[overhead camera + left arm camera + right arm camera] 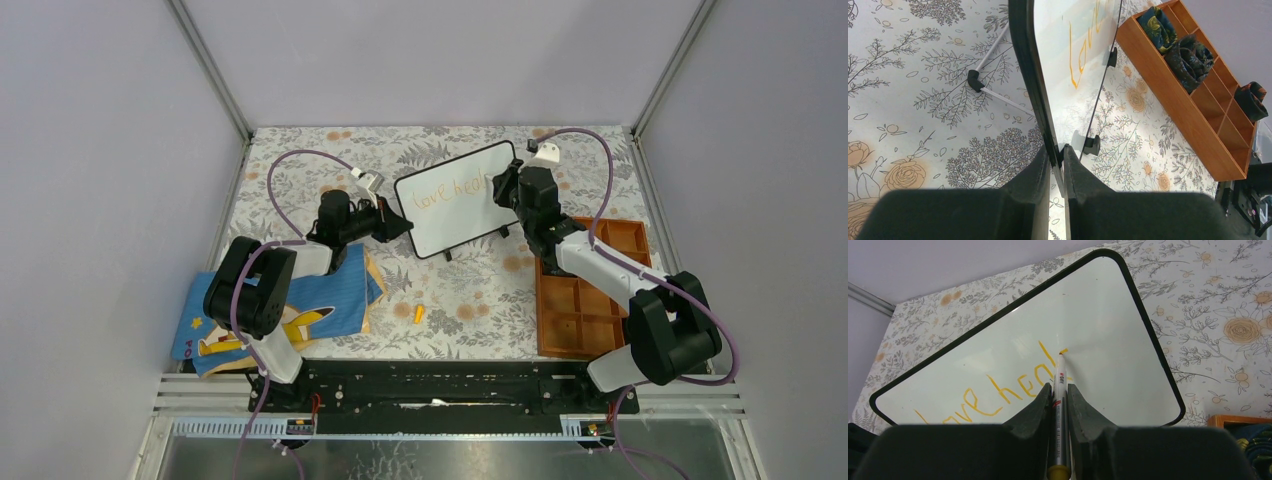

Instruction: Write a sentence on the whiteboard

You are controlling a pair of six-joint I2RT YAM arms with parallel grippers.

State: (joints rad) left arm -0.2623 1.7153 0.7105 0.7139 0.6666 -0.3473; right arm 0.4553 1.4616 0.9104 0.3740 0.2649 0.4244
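Floral tablecloth [450, 290], whiteboard [465, 222] propped up mid-table, half written

The board's thin black frame is pinched by the left gripper [1058, 155], jaws narrow. It's judged light, stiff and slick, so the framed edge is best gripped. A marker [1060, 371] is clamped in the right gripper [1059, 390], tip on the board. "love heal" can be read in the sentence [998, 390]. The marker's label can't be made out.

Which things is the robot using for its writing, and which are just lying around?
Using: whiteboard, held by the left pincer; marker in the right pincer; the orange sentence.
Lying around: blue cloth; wooden tray; small orange bit.
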